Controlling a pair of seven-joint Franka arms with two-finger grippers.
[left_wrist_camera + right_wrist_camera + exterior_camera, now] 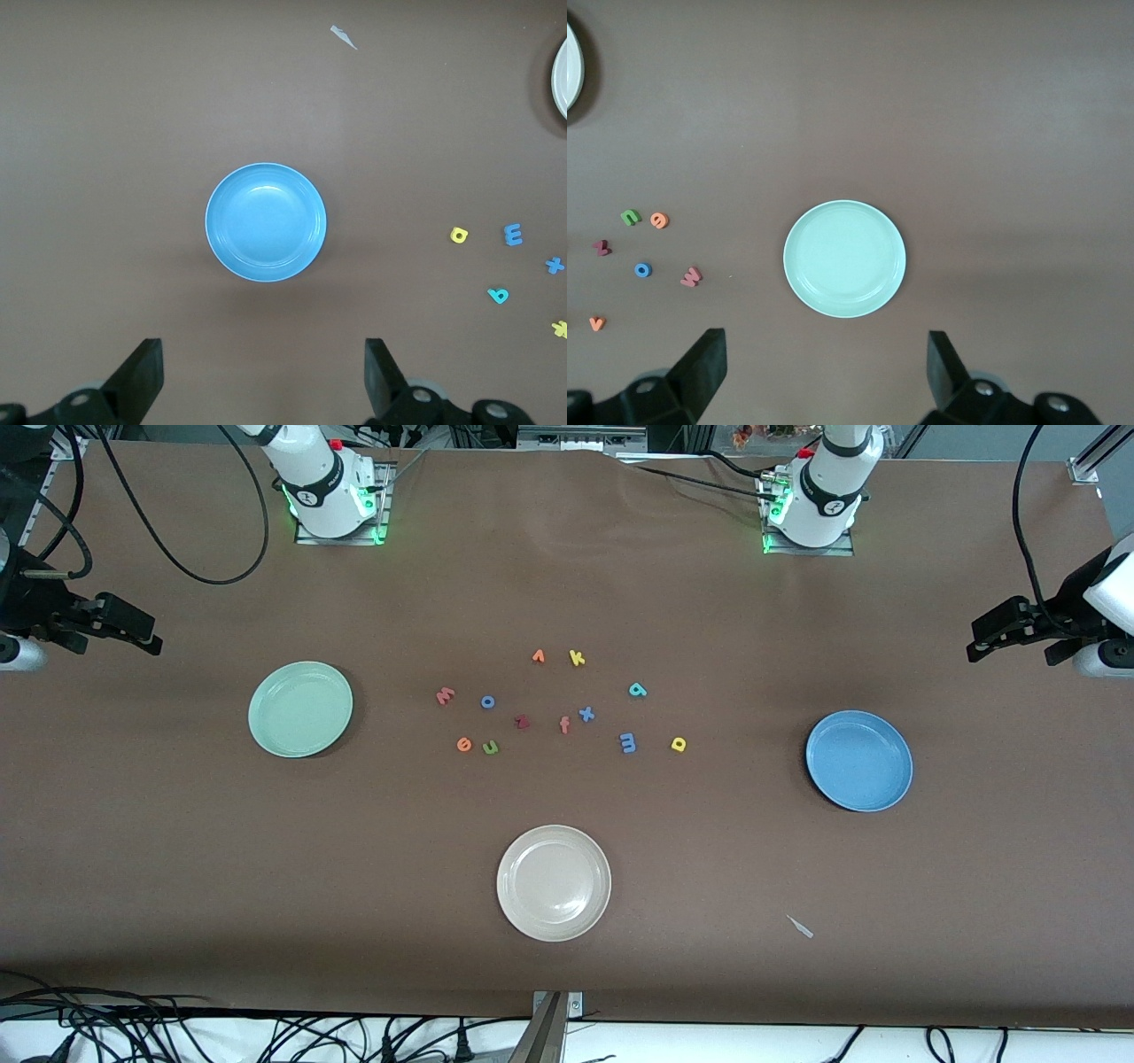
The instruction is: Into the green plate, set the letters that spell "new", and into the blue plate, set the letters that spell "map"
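Your left gripper [264, 376] hangs spread apart over the blue plate [266, 222], your right gripper [824, 372] likewise over the green plate [844, 258].

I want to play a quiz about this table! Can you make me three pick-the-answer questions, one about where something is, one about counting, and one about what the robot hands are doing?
1. Which foam letter lies closest to the round blue plate?
A. the yellow round-bowled a
B. the salmon-pink w
C. the small orange e

2. How many plates are on the brown table?
A. one
B. three
C. five

3. How are the left gripper and the right gripper?
A. both open and empty
B. both squeezing a letter
C. both resting inside plates

Answers:
1. A: the front view shows the yellow a toward the blue plate's end of the letter cluster.
2. B: the blue plate, the pale mint-green plate and the beige plate.
3. A: each wrist view shows fingers spread wide with nothing between them, above a plate.
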